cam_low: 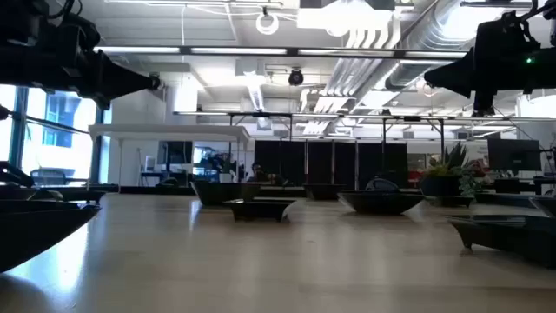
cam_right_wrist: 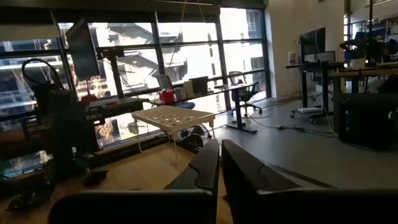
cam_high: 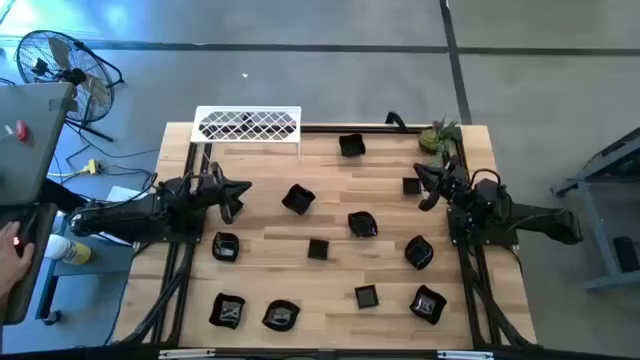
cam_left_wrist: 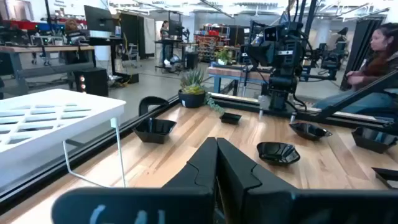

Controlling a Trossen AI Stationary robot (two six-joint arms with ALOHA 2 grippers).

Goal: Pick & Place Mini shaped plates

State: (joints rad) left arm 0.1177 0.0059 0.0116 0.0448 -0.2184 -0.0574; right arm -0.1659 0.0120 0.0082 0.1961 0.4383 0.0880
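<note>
The left gripper (cam_high: 238, 190) is hovering closed and empty near the rack (cam_high: 248, 124). The right gripper (cam_high: 428, 186) is waiting closed among the plates (cam_high: 362, 224).

Two matte black jointed arms, angular wedge-shaped jaws.

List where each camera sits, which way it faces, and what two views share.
High: overhead, looking down on the table; both arms show.
Low: at tabletop height, looking across; the arms hang above.
Left wrist: over the shut left gripper toward the right arm.
Right wrist: over the shut right gripper.
Both wrist views share the white rack.
</note>
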